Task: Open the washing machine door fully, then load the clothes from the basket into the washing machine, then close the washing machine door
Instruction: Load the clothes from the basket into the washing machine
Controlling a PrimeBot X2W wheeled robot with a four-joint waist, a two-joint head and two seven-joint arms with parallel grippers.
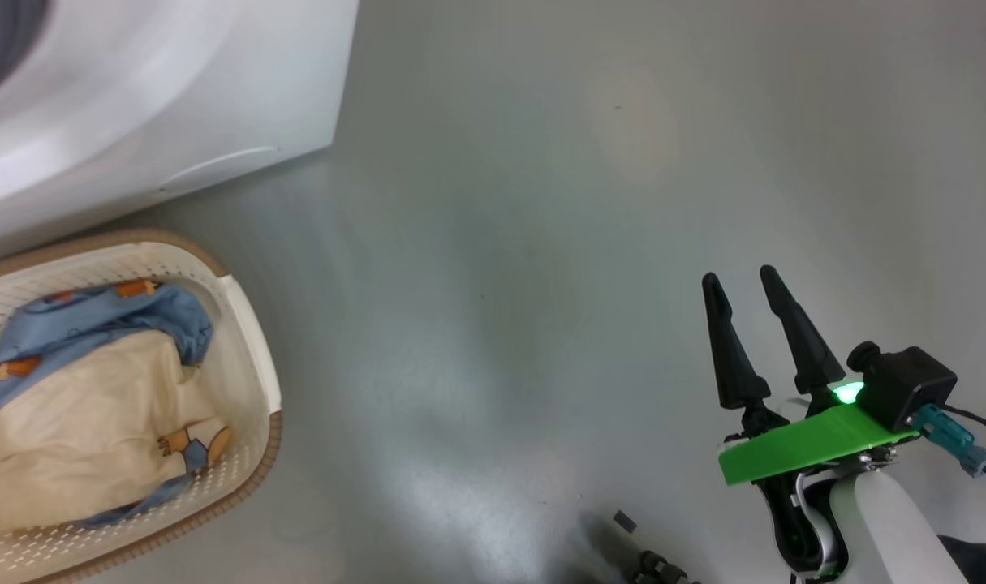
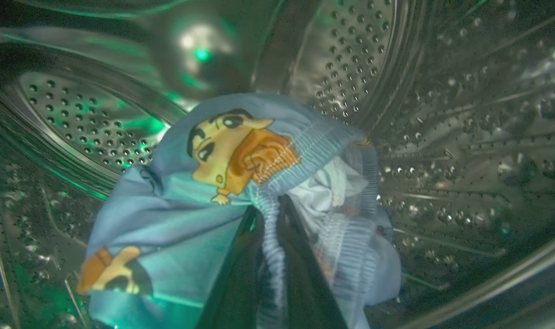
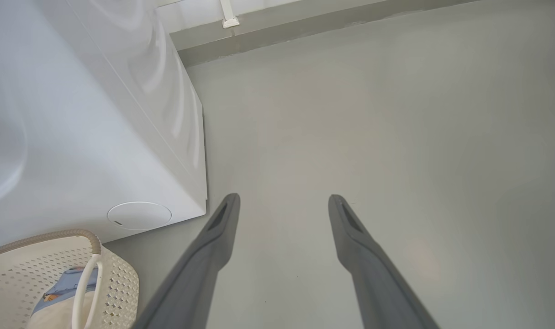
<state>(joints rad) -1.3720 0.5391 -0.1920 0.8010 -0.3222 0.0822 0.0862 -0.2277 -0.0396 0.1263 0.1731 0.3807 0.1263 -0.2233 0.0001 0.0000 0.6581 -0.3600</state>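
Observation:
In the left wrist view my left gripper [image 2: 270, 205] is inside the washing machine's steel perforated drum [image 2: 441, 137], shut on a light blue garment [image 2: 181, 214] with orange cartoon prints. The white washing machine [image 1: 152, 89] stands at the head view's upper left, and its side [image 3: 76, 128] shows in the right wrist view. The cream basket [image 1: 253, 357] sits in front of it, holding a cream garment [image 1: 95, 422] and a light blue one [image 1: 103, 312]. My right gripper [image 1: 740, 280] hangs open over bare floor, far right of the basket. The washing machine door is out of view.
Grey floor [image 1: 541, 243] stretches between the basket and my right gripper. A wall base [image 3: 304, 27] runs behind the machine in the right wrist view. The basket's corner [image 3: 117, 274] sits at that view's lower left.

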